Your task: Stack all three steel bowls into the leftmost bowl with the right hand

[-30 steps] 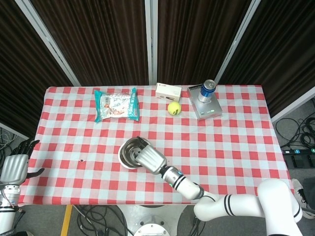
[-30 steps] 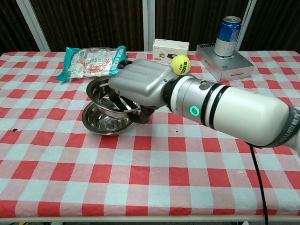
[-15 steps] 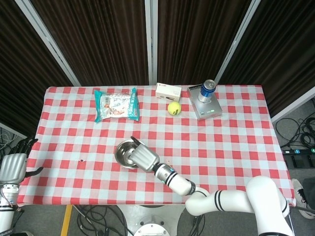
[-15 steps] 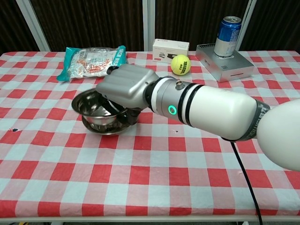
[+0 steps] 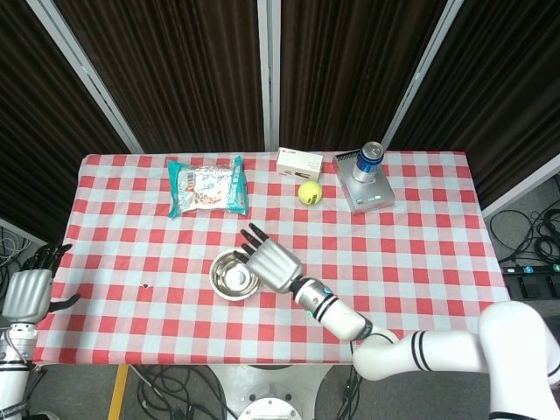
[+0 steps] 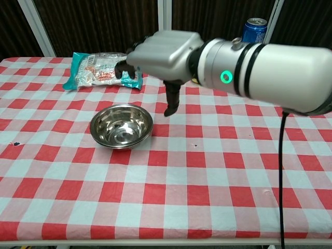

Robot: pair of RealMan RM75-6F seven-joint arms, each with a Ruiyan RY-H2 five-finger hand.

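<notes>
One shiny round steel bowl stack (image 6: pixel 121 126), seemingly nested; right robot hand (image 6: pixel 162 55) hovers above, fingers spread, empty.

The steel bowls (image 6: pixel 121 126), nested near the table's front-left part, are polished, mirror-bright metal. The right hand (image 6: pixel 161 56) has a smooth, satin grey shell. The tablecloth (image 6: pixel 207 176) is matt checked fabric. The snack bag (image 6: pixel 101 71) is glossy, crinkled plastic.

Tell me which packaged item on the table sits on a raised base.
The blue drink can: it stands upright on the grey box at the far right. The snack packet and small white carton lie directly on the tablecloth.
</notes>
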